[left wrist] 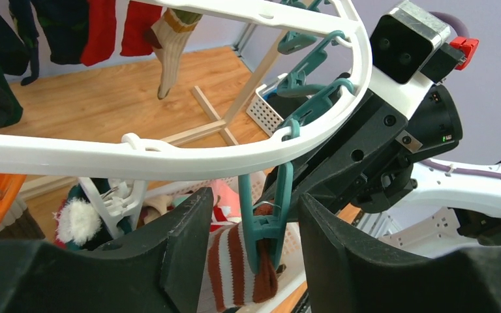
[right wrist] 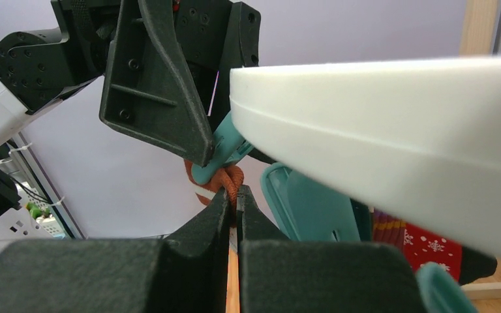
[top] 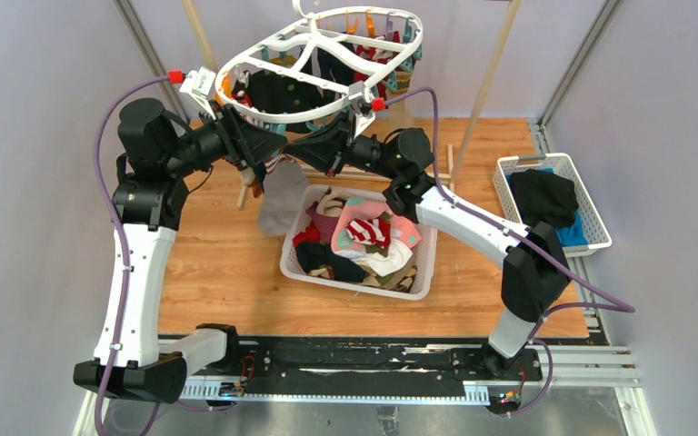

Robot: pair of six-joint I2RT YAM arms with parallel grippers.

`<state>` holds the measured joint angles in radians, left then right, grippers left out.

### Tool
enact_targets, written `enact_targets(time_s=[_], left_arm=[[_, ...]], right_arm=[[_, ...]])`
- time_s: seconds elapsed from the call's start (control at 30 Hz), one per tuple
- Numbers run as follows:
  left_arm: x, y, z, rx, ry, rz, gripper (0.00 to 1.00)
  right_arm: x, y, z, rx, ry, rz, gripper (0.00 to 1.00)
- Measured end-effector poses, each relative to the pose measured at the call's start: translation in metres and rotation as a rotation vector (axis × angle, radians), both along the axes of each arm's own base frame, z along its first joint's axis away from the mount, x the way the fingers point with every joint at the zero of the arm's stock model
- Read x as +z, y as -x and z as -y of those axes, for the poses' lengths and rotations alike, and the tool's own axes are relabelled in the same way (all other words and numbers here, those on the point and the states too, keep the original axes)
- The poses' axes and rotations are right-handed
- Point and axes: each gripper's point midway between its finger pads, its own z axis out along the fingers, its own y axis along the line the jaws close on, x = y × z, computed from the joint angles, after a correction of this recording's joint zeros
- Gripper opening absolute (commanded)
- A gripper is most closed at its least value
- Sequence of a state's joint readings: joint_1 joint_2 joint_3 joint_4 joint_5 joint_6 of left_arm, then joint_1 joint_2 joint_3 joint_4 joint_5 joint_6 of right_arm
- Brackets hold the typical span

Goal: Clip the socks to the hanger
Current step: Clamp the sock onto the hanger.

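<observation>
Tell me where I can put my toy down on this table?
The bare wooden tabletop is free between the left arm and the white slotted basket of socks, and between that basket and the right arm. Crowded: under the white oval plastic hanger, where the left end effector meets the right end effector, shut on a red-white striped sock.

Your top view is bright and even, soft light from above (no glare anywhere); shadows on the wood counter (top: 227,272) are faint. The corner posts (top: 145,45) lean outward, mild lens bend. Left wrist view: the left claw (left wrist: 251,218) fingers (left wrist: 176,254) are dark and slightly soft; the hanger (left wrist: 169,156) rim is bright and sharp. Right wrist view: the hanger rim fills the right side, near white and blurred. The right claw (right wrist: 234,195) is near black, little detail; the striped sock (right wrist: 225,177) pinched in it is in focus.
</observation>
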<state>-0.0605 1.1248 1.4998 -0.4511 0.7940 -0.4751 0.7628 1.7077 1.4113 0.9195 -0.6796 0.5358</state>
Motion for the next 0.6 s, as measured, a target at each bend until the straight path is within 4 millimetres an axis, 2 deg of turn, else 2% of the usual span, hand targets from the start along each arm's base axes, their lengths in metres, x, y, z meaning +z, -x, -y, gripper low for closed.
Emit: enact_targets(time_s=[0.1,0.2,0.23,0.33,0.4,0.43,0.6], left_arm=[[-0.001,0.0,0.0,-0.004,-0.001,-0.001,0.55],[-0.001,0.001,0.001,-0.007,-0.003,0.0,0.55],[-0.001,0.001,0.001,-0.007,-0.004,0.001,0.54],[-0.002,0.001,0.0,-0.007,-0.009,0.003,0.51],[-0.003,0.001,0.0,-0.007,-0.015,0.007,0.51],[-0.003,0.001,0.0,-0.005,-0.019,0.009,0.51],[-0.004,0.001,-0.004,0.012,-0.044,0.028,0.52]], right_arm=[[0.0,0.0,0.0,0.0,0.0,0.0,0.0],[0.0,0.0,0.0,0.0,0.001,-0.001,0.12],[0.0,0.0,0.0,-0.001,0.002,-0.001,0.22],[-0.002,0.0,0.001,-0.009,0.002,-0.012,0.39],[-0.005,-0.001,0.004,-0.021,0.005,-0.026,0.61],[-0.007,-0.001,0.007,-0.033,0.007,-0.034,0.68],[-0.024,-0.013,0.029,-0.105,0.023,-0.087,0.74]])
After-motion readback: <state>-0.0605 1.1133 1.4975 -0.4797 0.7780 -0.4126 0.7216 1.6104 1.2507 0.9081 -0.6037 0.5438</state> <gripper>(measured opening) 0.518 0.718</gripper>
